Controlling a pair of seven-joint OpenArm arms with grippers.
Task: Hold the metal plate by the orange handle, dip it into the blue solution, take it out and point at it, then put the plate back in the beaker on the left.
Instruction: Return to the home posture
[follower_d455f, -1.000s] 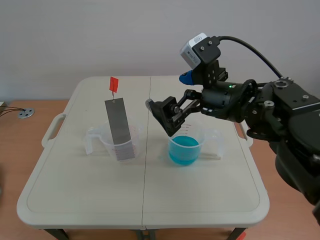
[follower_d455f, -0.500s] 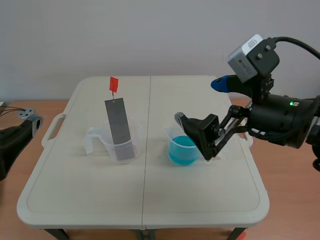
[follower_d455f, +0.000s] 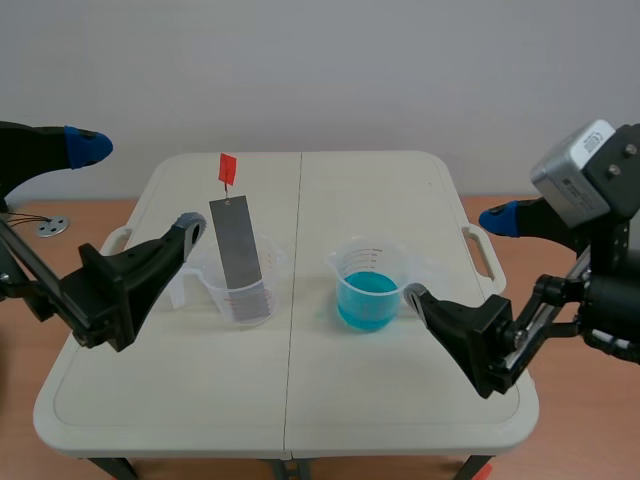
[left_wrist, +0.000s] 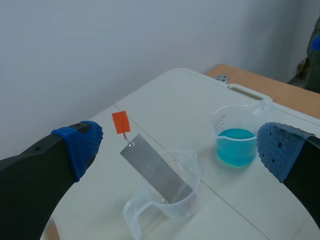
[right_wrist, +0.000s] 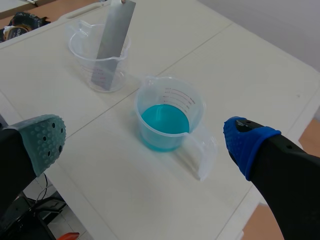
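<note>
Above the white table (follower_d455f: 400, 420), the left gripper (follower_d455f: 137, 185) and right gripper (follower_d455f: 455, 257) gape wide, holding nothing; the left is nearer the clear beaker (follower_d455f: 200, 275) where the metal plate (follower_d455f: 240, 255) leans, long axis steeply upward, orange handle (follower_d455f: 227, 168) topmost.

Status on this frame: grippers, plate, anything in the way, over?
Left gripper open, empty, by left beaker. Right gripper open, empty, near blue solution. Metal plate leaning in left beaker, orange handle free. Nothing blocking.
</note>
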